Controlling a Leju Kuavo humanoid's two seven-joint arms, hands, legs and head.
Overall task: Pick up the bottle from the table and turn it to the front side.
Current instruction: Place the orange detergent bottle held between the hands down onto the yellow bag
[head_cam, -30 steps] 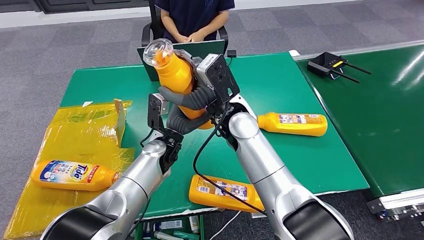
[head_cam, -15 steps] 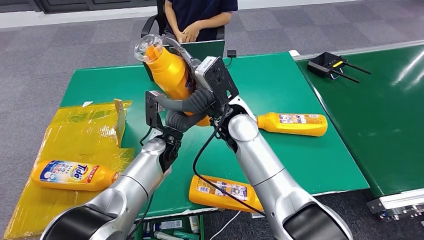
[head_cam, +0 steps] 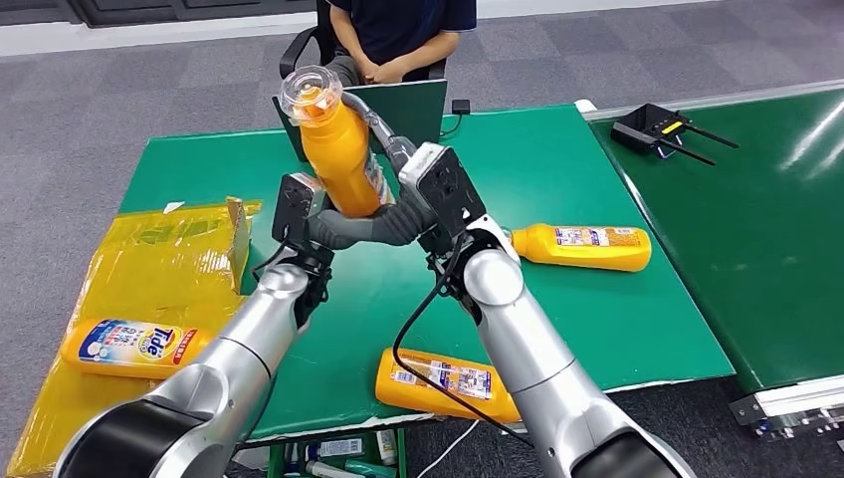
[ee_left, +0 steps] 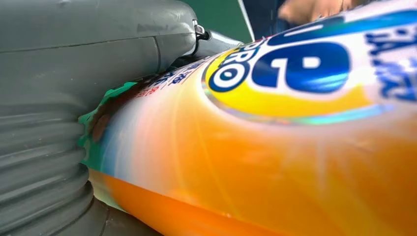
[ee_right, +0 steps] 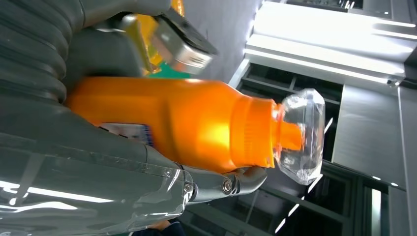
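Two robot hands meet on the orange bottle, which is held in the air above the green bench. Its long axis runs nearly upright, leaning a little, with the clear cap at the top and tipped toward the seated person at the far side of the bench. In the left wrist view the printed label with blue lettering faces that camera, while the plain orange side faces the head camera.

The right robot hand is open beside the bottle: the right wrist view shows a finger running along the body up to the shoulder just below the cap. The left robot hand presses against the lower part of the bottle from the other side; it seems to be gripping, though the close view leaves its fingers mostly hidden.

Near the held bottle, a second bottle lies on its side on the bench beyond the right arm, and a third lies at the bench's near edge. A fourth bottle rests on a yellow bag beside the left arm. A black device with antennas sits on the neighbouring green surface. Grey carpet covers the floor around the bench.
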